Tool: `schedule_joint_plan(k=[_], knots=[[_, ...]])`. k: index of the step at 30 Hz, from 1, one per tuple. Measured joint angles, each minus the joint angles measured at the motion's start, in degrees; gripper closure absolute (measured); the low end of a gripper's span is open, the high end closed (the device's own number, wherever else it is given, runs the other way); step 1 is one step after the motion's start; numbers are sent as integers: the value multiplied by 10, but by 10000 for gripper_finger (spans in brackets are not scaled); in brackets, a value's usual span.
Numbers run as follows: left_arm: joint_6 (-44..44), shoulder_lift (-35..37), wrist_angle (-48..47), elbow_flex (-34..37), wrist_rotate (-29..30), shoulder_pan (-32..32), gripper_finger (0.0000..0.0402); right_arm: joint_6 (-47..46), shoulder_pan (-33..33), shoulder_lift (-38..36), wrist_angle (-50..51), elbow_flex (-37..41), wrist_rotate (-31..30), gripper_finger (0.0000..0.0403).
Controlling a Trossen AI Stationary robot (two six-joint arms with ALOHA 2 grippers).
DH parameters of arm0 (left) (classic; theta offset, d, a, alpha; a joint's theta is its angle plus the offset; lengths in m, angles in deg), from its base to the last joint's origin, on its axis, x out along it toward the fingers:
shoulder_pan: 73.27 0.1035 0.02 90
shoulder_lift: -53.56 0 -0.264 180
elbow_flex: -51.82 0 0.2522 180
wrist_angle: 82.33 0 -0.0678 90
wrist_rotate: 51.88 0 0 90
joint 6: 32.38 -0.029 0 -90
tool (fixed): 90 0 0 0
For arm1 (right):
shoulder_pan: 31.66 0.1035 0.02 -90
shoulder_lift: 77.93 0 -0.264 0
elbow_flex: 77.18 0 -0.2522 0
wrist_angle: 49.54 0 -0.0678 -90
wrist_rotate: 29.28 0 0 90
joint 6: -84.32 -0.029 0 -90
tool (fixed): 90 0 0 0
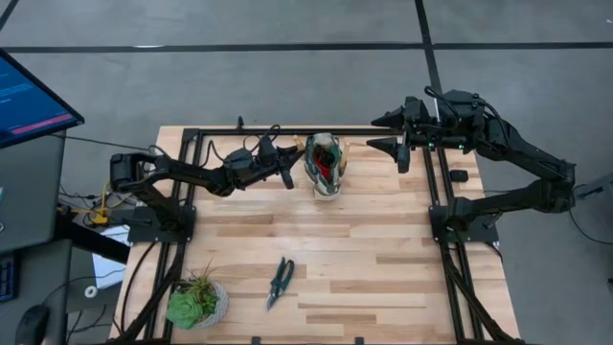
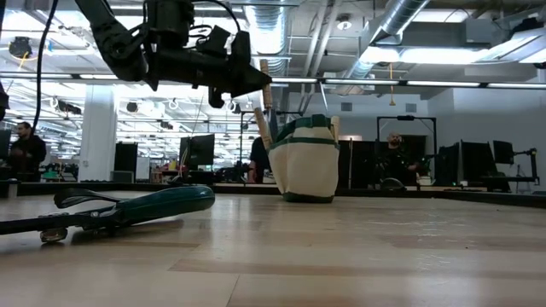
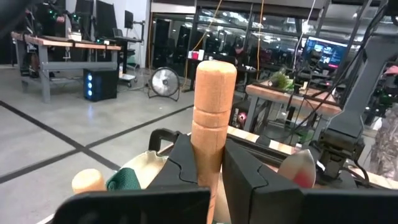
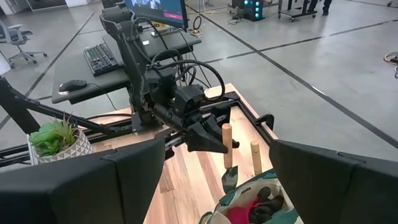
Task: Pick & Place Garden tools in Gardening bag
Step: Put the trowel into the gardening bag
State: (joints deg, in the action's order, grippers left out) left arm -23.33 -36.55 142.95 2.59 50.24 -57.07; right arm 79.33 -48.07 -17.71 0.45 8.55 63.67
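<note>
The gardening bag (image 1: 326, 165), cream with dark green trim, stands upright at the far middle of the table. It also shows in the low view (image 2: 305, 162). My left gripper (image 1: 291, 165) is beside the bag's left side, shut on a wooden-handled tool (image 3: 211, 106) that it holds up. The tool's head is in view above the bag's rim. A second wooden handle (image 4: 255, 155) and a red item (image 4: 244, 214) sit in the bag. Dark-handled pruning shears (image 1: 280, 283) lie flat on the table near its front. My right gripper (image 1: 381, 132) is open and empty, right of the bag. My left gripper pinches the tool's wooden handle (image 3: 208, 146) between its two fingers, below the handle's rounded free end. The fingers (image 3: 180, 165) come level from the table's left and lie across the handle. The handle stands upright, with its lower end above the bag.
A potted green plant (image 1: 196, 302) stands at the table's near left corner. Black frame rails (image 1: 436, 192) run along the table's left, right and far sides. A monitor (image 1: 29, 96) stands off the left side. People show in the room beyond the table (image 2: 26, 145).
</note>
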Motion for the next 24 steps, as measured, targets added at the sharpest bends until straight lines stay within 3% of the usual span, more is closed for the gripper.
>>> schedule_joint_plan(k=[14, 24], knots=[[16, -46, 19, -2, -7, -1, 396, 0, 0, 0, 0, 0, 0, 122], [30, -83, 15, -2, -49, -1, 394, 2, 0, 0, 0, 0, 0, 122]])
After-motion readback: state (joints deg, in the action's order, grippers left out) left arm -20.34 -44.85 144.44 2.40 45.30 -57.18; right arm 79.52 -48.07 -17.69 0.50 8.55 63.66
